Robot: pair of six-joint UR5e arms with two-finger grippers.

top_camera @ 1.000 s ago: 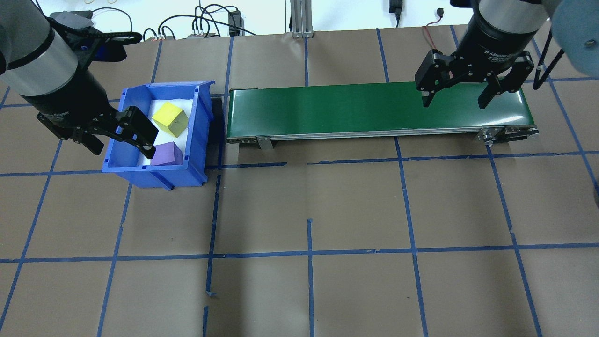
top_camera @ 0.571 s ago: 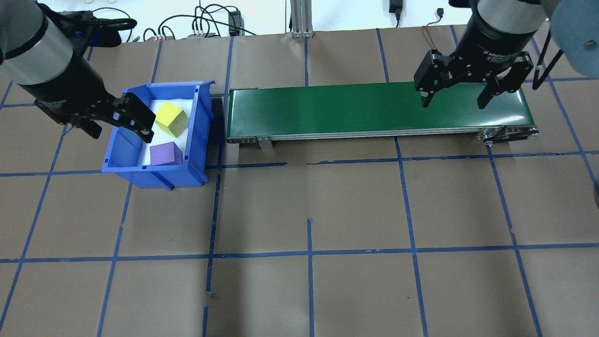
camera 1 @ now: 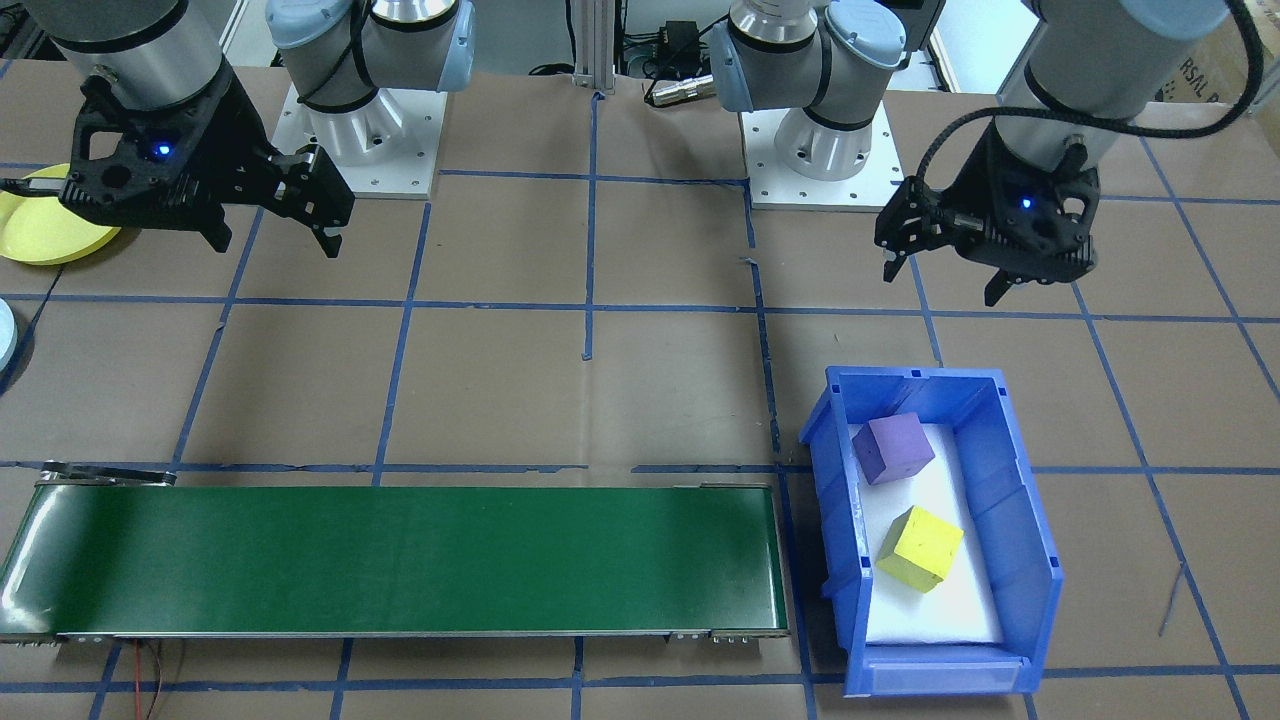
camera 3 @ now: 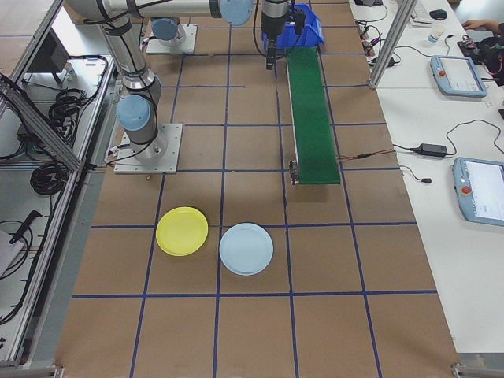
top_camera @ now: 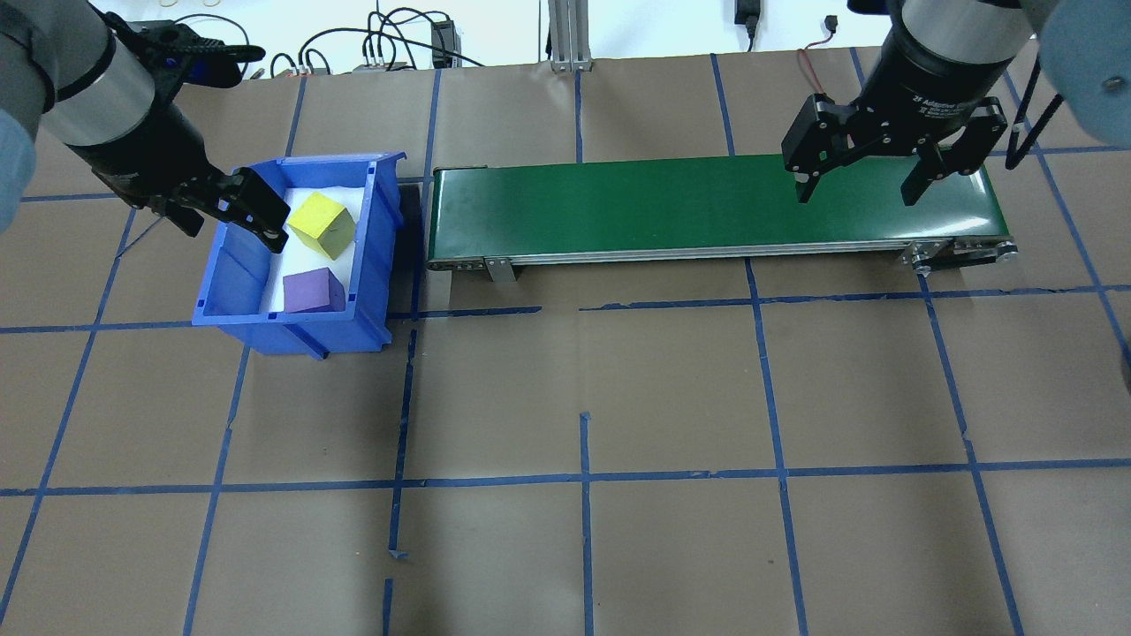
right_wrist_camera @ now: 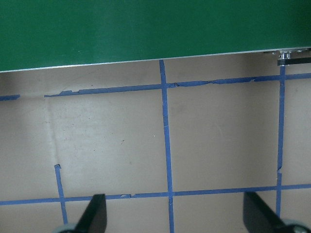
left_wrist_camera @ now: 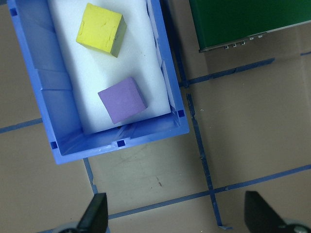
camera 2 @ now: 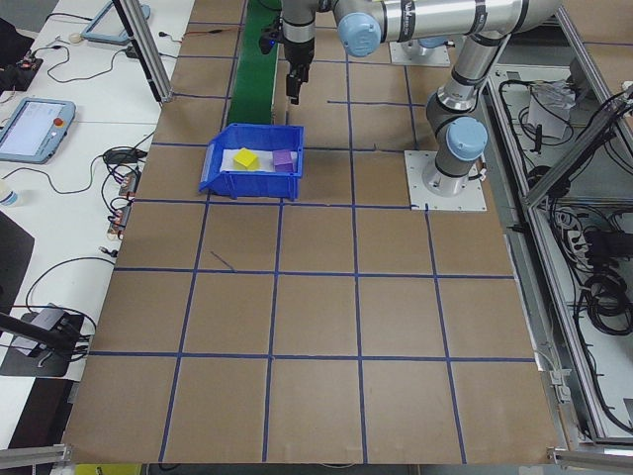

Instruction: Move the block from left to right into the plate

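Observation:
Two blocks lie on white foam in a blue bin (top_camera: 231, 284): a yellow block (top_camera: 322, 225) at the far end and a purple block (top_camera: 312, 291) nearer the robot. The left wrist view looks down on the yellow block (left_wrist_camera: 100, 30) and the purple block (left_wrist_camera: 122, 100). My left gripper (top_camera: 231, 225) hangs open and empty well above the bin's near right corner, touching nothing. Over the bare table on my side of the green conveyor (top_camera: 671, 208), my right gripper (top_camera: 855, 190) is open and empty too. A yellow plate (camera 3: 182, 231) and a light blue plate (camera 3: 246, 248) lie on the table far to the robot's right.
The conveyor runs from beside the bin toward the right. Cables and a metal post (top_camera: 562, 35) line the table's far edge. The two arm bases (camera 1: 820, 130) stand on the robot side. Brown paper with blue tape lines covers the table.
My left gripper has sunk a little and moved forward toward the bin's near end. The right gripper has stayed put.

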